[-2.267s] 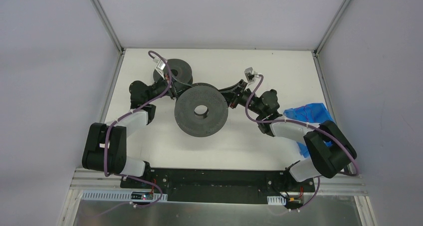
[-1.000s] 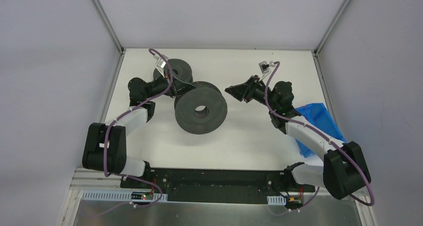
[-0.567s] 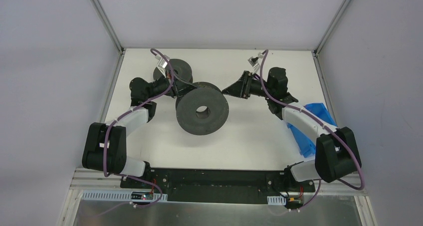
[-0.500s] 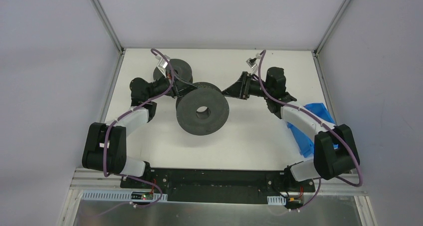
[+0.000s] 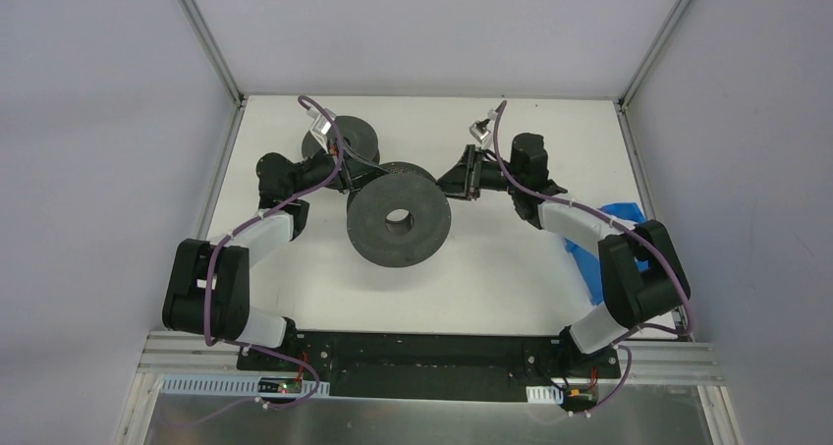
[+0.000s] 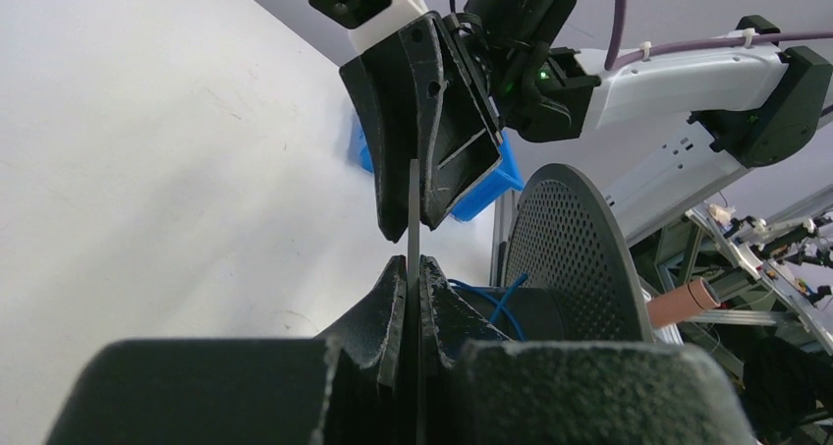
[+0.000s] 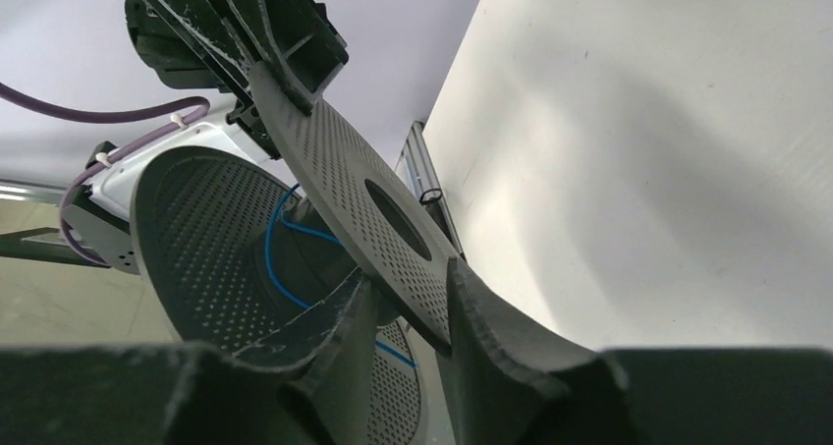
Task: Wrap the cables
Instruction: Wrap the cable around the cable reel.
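Note:
A large dark grey perforated spool (image 5: 398, 219) is held in the air above mid-table. A thin blue cable (image 6: 488, 305) is wound round its core and also shows in the right wrist view (image 7: 283, 231). No reddish-brown cable shows. My left gripper (image 5: 356, 178) is shut on the rim of the spool's flange, which stands edge-on between its jaws (image 6: 414, 263). My right gripper (image 5: 453, 183) is at the spool's opposite rim. Its jaws (image 7: 411, 270) are open and straddle the tilted perforated flange (image 7: 354, 185) with room to spare.
A second, smaller dark grey spool (image 5: 350, 139) stands at the back left, just behind my left gripper. A blue plastic bin (image 5: 617, 231) lies at the table's right edge under my right arm. Metal frame posts mark the back corners.
My right gripper pulled away from the spool to the right, then swung back and now straddles its right rim. My left gripper kept its hold; the spool shifted only slightly.

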